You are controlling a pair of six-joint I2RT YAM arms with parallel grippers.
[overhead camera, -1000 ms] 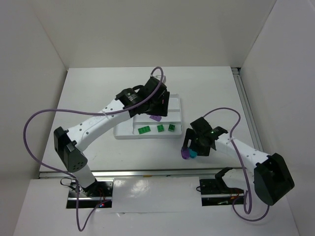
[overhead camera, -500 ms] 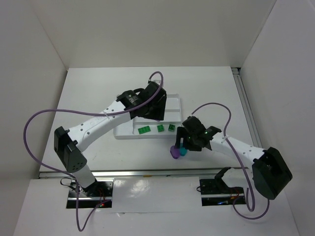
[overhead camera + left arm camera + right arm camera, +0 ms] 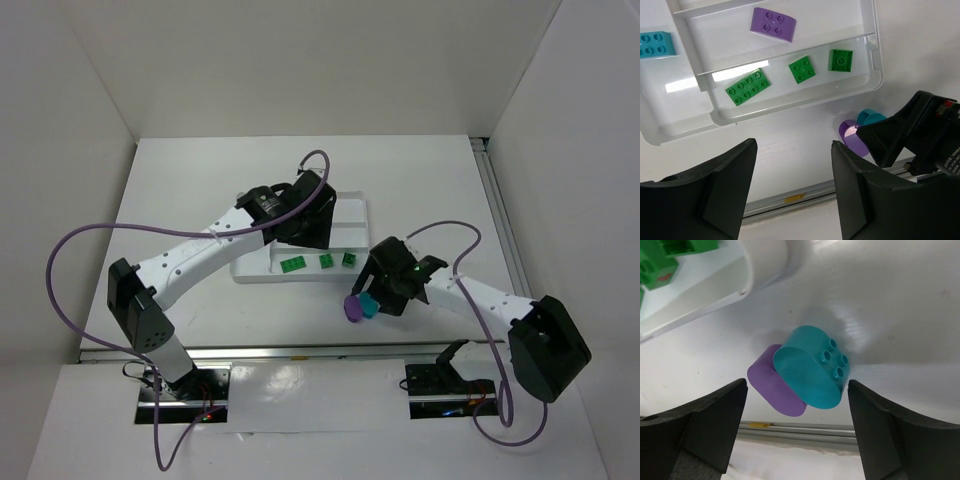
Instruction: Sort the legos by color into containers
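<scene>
A teal oval lego (image 3: 812, 367) and a purple oval lego (image 3: 771, 388) lie touching on the table in front of the white tray (image 3: 352, 212). My right gripper (image 3: 797, 415) is open and straddles the pair; from above they show at its tip, purple, teal. My left gripper (image 3: 792, 185) is open and empty above the tray. In the tray lie three green legos (image 3: 747, 87) (image 3: 802, 69) (image 3: 840, 60) in one long section, a purple lego (image 3: 773, 24) in the section behind, and a teal lego (image 3: 655, 44) in the upright section.
The table's near metal edge rail (image 3: 805, 432) runs just in front of the two oval legos. White walls close in the table on three sides. A purple cable (image 3: 450, 235) loops over the right arm.
My right gripper swung left toward the tray's front, and the two oval legos moved left with it. My left gripper shifted slightly left over the tray.
</scene>
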